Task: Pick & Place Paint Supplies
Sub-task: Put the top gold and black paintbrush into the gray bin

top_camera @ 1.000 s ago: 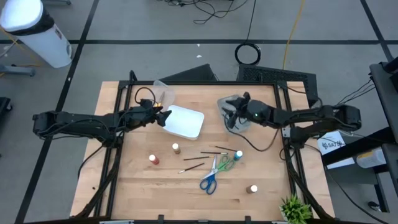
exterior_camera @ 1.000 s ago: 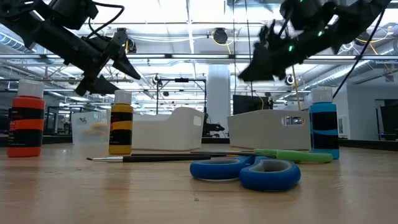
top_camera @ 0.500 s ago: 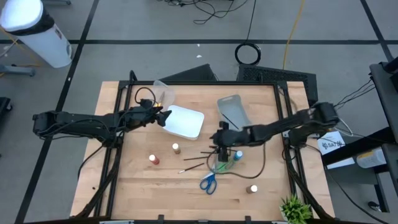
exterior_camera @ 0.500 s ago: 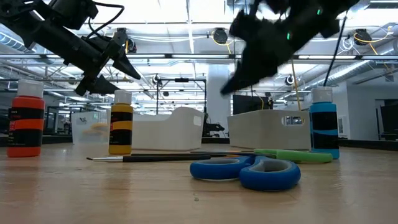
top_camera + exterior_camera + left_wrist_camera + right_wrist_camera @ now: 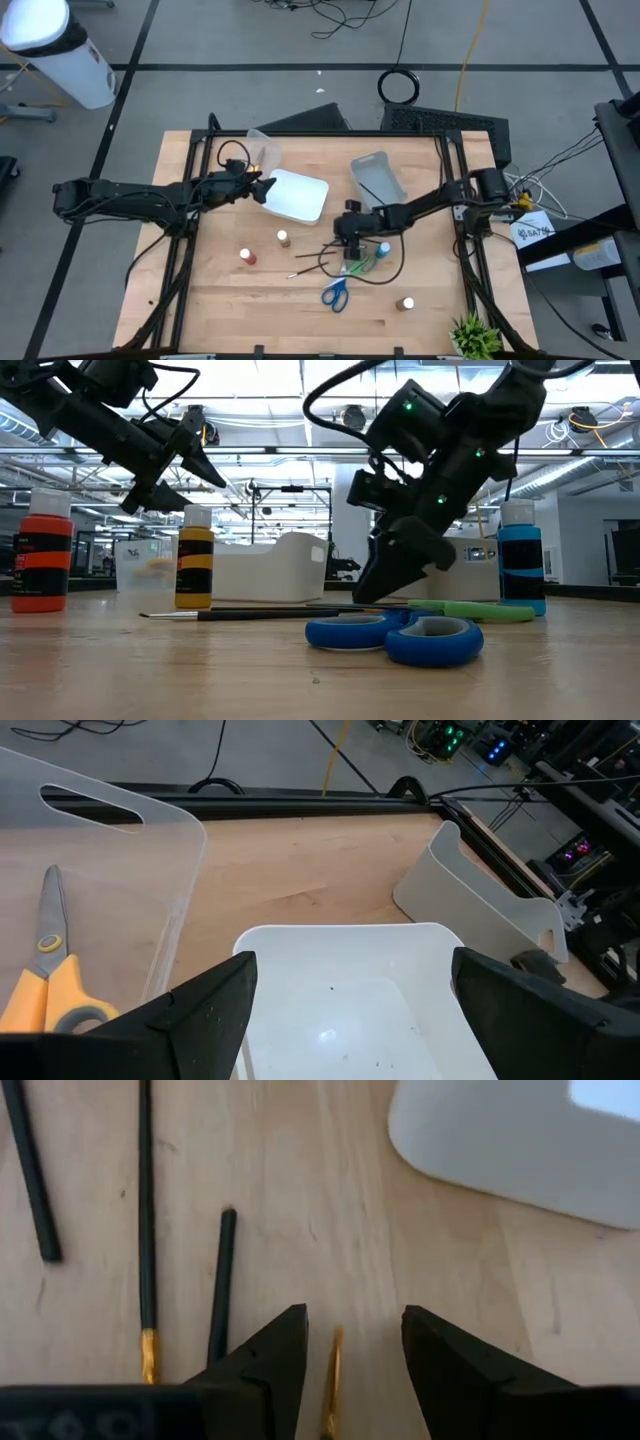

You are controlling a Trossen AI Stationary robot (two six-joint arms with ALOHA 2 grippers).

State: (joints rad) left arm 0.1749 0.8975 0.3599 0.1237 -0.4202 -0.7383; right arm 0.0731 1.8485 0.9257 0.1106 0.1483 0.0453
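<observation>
a thin dark paintbrush with a gold ferrule (image 5: 333,1380) lies on the worktop right between the jaws of the right gripper (image 5: 347,240), which stand apart on either side of it and are narrowing. a second ago this gripper was up at the grey bin (image 5: 378,178); since then it has swung across and dropped to the cluster of brushes (image 5: 325,256), so a fresh pick looks under way, likely of that one brush, not yet clamped.

other slim matte-black brush handles (image 5: 146,1220) lie just beside the jaws, straight and rod-like. the green scissors (image 5: 362,265) sit close by, the blue scissors (image 5: 400,636) with glossy plastic loops a little farther, both flat on the pale, grained wood worktop (image 5: 220,290). small cylindrical paint bottles (image 5: 283,238) stand upright around them.

the left gripper (image 5: 262,188) has not moved: it hangs over the rim of the smooth white bin (image 5: 300,200), jaws wide apart and empty. yellow-handled scissors (image 5: 50,990) already rest in the clear plastic bin (image 5: 120,870) beside it.
</observation>
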